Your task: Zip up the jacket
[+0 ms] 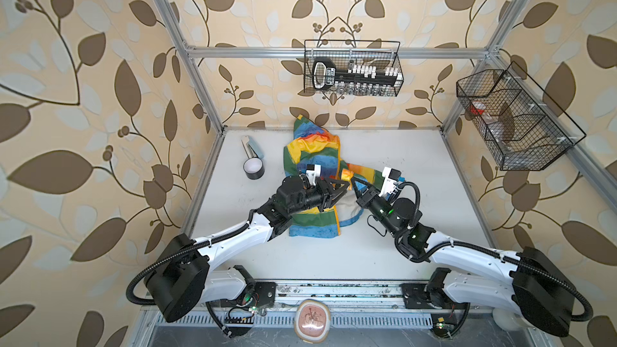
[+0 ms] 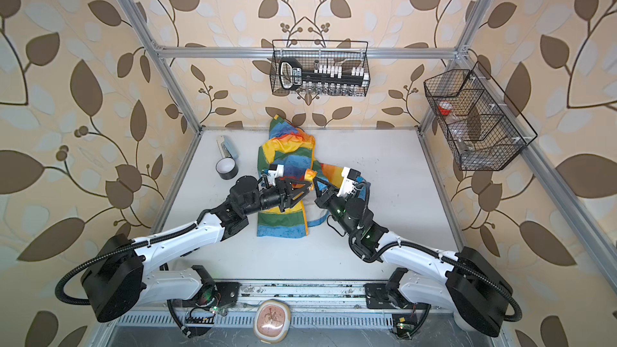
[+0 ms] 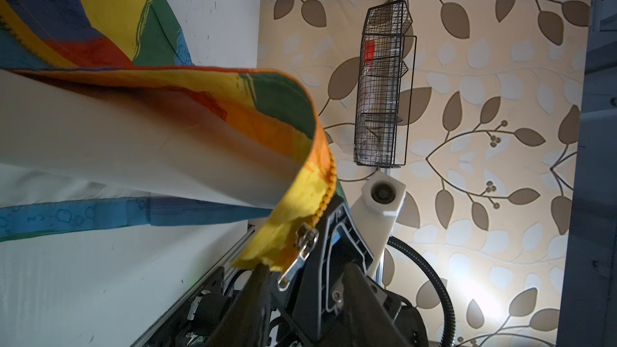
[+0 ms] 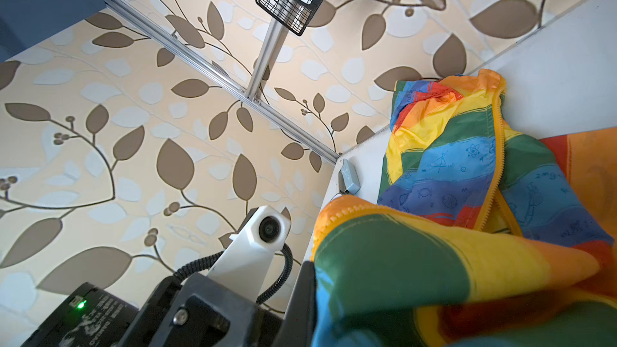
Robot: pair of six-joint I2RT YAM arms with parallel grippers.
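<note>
Jacket [image 1: 312,156] thin smooth cloth, slight sheen; zipper pull [image 3: 300,252] shiny metal; table [image 1: 417,148] matt white.

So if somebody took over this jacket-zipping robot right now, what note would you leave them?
Left claw: jaws apart around the lifted front corner carrying the zipper slider; no firm grip visible.
Right claw: shut on the jacket, holding that flap raised.
Jacket: the rest lies crumpled on the table, front open.
Done: nothing zipped.
To do: join both zipper halves, then pull the slider up.
</note>
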